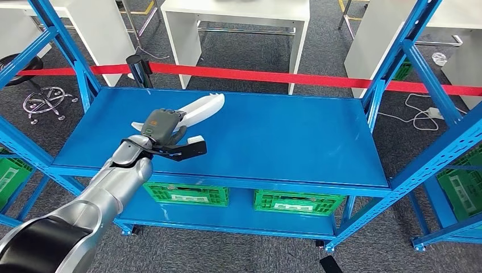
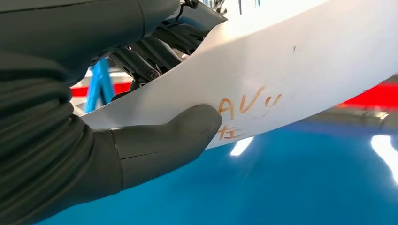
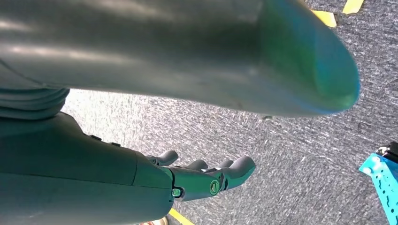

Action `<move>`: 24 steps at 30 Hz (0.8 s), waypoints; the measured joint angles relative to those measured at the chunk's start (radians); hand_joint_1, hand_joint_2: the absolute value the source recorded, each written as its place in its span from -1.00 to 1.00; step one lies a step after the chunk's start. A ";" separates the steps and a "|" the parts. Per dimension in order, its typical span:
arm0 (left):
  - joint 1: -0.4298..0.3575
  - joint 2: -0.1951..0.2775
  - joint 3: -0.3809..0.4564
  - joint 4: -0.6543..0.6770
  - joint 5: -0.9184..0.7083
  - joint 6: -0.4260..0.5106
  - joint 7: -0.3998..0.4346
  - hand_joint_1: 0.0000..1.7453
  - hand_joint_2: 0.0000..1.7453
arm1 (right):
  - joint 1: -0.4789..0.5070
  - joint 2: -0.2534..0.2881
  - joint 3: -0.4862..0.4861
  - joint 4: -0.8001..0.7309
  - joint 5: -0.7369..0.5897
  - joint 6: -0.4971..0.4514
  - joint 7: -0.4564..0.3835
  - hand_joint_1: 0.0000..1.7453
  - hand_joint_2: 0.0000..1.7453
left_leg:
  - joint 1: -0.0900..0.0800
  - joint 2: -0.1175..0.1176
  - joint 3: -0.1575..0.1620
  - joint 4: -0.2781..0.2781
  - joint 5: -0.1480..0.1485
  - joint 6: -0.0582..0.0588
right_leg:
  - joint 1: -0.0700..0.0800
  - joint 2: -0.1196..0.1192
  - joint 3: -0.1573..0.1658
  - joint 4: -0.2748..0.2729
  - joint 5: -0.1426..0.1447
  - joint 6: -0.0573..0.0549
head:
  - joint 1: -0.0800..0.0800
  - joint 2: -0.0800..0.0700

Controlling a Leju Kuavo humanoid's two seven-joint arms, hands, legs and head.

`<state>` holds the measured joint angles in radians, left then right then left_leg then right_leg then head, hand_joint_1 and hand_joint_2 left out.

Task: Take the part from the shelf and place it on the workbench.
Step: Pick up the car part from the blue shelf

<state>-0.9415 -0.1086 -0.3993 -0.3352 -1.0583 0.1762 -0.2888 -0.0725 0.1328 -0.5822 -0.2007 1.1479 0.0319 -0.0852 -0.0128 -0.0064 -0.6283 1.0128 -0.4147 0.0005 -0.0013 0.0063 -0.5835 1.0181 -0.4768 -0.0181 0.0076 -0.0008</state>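
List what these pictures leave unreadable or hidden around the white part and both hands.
- Orange handwriting on the long white plastic part: left wrist view, partly covered by the left hand's grey thumb.
- Part's middle: head view, hidden under the left hand.
- Right hand: right wrist view, fingertips in plain sight.

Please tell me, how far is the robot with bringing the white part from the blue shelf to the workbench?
Done: the left hand has reached the white part and closed on it; the left wrist view shows the thumb pressed against its surface. In hand: the part is low over the blue shelf; whether it has lifted off, I cannot tell. Left: carrying it away and setting it on the workbench. The right hand hangs open over the floor.
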 joint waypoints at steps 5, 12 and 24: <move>-0.037 -0.026 0.005 -0.021 0.011 0.000 -0.031 1.00 1.00 | 0.001 0.000 -0.012 0.000 -0.008 -0.003 -0.005 -1.00 -1.00 | 0.000 0.000 0.000 0.000 0.000 0.000 | 0.000 0.000 0.000 0.000 0.000 0.000 | 0.000 0.000; -0.077 -0.051 0.008 -0.038 0.016 0.004 -0.050 1.00 1.00 | 0.002 0.004 -0.017 0.000 -0.010 -0.003 -0.011 -1.00 -1.00 | -0.005 0.000 -0.002 0.005 -0.006 0.008 | -0.006 0.000 0.001 -0.002 0.001 0.009 | 0.000 0.000; -0.151 -0.086 0.006 -0.073 0.027 -0.055 -0.072 1.00 1.00 | 0.000 0.006 -0.034 0.000 -0.007 -0.001 -0.012 -1.00 -1.00 | 0.014 0.011 -0.015 -0.005 0.022 0.020 | -0.025 -0.002 -0.072 0.217 -0.103 0.049 | 0.002 0.000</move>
<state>-1.0925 -0.1947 -0.3934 -0.4081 -1.0314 0.1209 -0.3613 -0.0721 0.1390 -0.6161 -0.2007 1.1406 0.0306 -0.0970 0.0011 0.0044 -0.6433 1.0074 -0.3929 0.0208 -0.0259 0.0038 -0.6554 1.2347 -0.5793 0.0309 0.0093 -0.0008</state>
